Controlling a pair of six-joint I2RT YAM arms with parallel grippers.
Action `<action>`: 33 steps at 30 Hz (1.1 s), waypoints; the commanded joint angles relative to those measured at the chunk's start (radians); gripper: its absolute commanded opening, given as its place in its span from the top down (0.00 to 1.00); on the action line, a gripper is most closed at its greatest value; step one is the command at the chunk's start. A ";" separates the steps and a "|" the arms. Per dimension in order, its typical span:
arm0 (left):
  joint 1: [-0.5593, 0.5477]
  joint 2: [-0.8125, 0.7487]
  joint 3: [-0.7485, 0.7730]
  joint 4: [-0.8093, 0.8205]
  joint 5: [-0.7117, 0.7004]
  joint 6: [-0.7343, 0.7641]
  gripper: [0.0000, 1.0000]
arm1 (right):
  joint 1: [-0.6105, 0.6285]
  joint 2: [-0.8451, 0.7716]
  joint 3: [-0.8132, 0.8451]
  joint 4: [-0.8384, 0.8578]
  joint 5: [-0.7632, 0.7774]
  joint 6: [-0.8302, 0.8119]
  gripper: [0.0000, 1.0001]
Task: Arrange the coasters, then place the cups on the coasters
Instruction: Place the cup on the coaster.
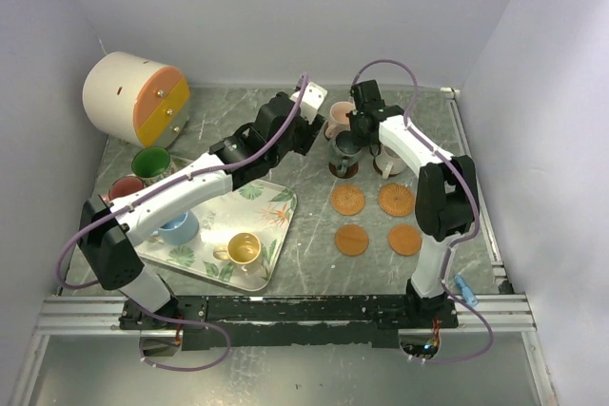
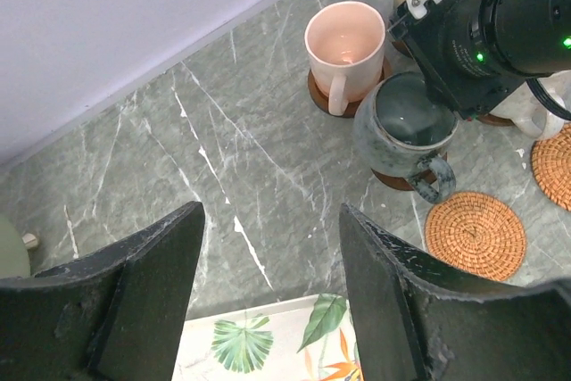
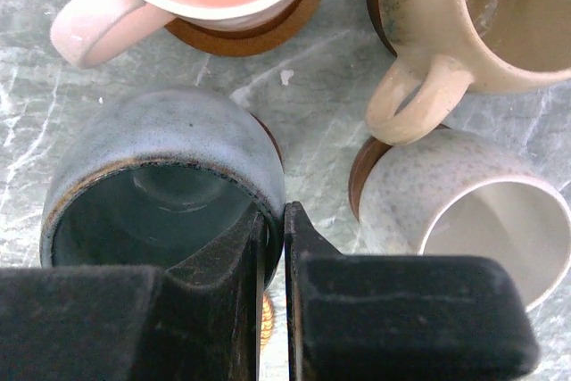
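Upper left in my overhead view: a big white cylinder [image 1: 133, 97] with an orange-and-yellow face, sitting on the grey marble tabletop [image 1: 238, 135]. The rectangular leaf-print tray [image 1: 285, 225] is lower left of centre.

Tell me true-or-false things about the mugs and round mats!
1. The pink ceramic mug stands on a dark brown round coaster. True.
2. The yellow ceramic mug stands on a coaster. False: it sits on the leaf-print rectangular tray.
3. The right gripper has its jaws shut on the dark grey ceramic mug at the rim. True.
4. The left gripper holds a mug. False: its jaws are open and empty.
5. Six coasters lie bare. False: four orange woven round coasters do.
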 commanded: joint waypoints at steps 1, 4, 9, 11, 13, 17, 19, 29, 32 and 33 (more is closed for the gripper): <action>-0.003 -0.037 -0.010 0.046 -0.020 0.010 0.27 | -0.010 0.006 0.062 -0.001 0.027 0.030 1.00; -0.003 -0.039 -0.013 0.047 -0.019 0.010 0.27 | -0.012 0.023 0.075 -0.017 0.021 0.036 1.00; -0.004 -0.039 -0.015 0.048 -0.019 0.010 0.27 | -0.014 0.039 0.087 -0.030 0.016 0.055 1.00; -0.003 -0.039 -0.017 0.047 -0.019 0.010 0.27 | -0.014 0.044 0.090 -0.035 0.024 0.062 1.00; -0.003 -0.039 -0.018 0.049 -0.019 0.012 0.27 | -0.014 0.050 0.095 -0.042 0.032 0.073 1.00; -0.003 -0.035 -0.015 0.048 -0.017 0.011 0.27 | -0.016 0.054 0.098 -0.049 0.033 0.087 1.00; -0.004 -0.033 -0.015 0.049 -0.018 0.013 0.27 | -0.016 0.057 0.102 -0.055 0.036 0.096 1.00; -0.003 -0.021 -0.006 0.045 -0.014 0.011 0.27 | -0.018 0.074 0.107 -0.077 0.051 0.132 0.99; -0.004 -0.017 -0.004 0.042 -0.012 0.012 0.27 | -0.018 0.078 0.110 -0.080 0.051 0.137 0.98; -0.003 -0.017 -0.006 0.041 -0.012 0.011 0.27 | -0.019 0.080 0.109 -0.079 0.049 0.137 0.98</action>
